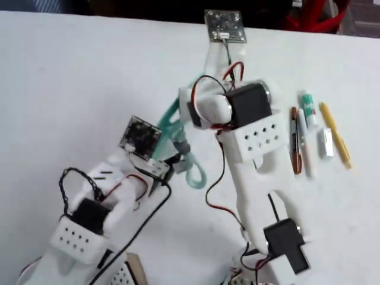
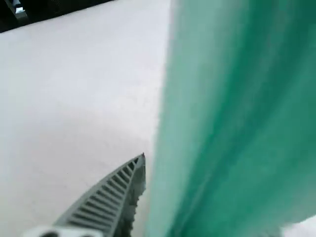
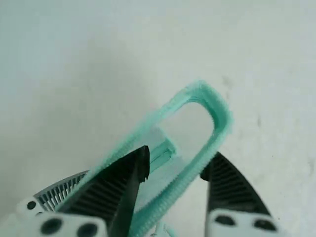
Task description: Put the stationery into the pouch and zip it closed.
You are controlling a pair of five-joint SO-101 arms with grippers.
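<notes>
- The right claw (image 3: 178, 155) stands open. Its two dark jaws are spread wide, one on each side of a band of the pouch's (image 3: 217, 113) zip-edged rim.
- That rim curls into an open loop just past the jaw tips, with the loop's long axis running away from the claw. The mouth looks parted, not zipped.
- The left claw (image 1: 160, 173) sits tight against the other side of the pouch. In the left wrist view the teal cloth hangs right beside it, but whether it is clamped on the cloth cannot be told.
- The pouch therefore lies between the two claws, lifted partly off the bench (image 1: 59, 71), with both arms crowded at it.
- The stationery (image 1: 295, 142) lies on the bench on the right claw's far side from the left claw. It is past the right arm's own forearm and well apart from the pouch, and nothing from it appears in the pouch mouth.
- The pens lie side by side with their long axes roughly parallel, pointing away from the arm bases. The yellow pen (image 1: 335, 133) is farthest out and a small white block (image 1: 325, 142) lies just inside it.
- The right arm is plainly nearer to them, so fetching would likely fall to it. It would have to swing away from the pouch and turn its jaws across a pen's long axis.
</notes>
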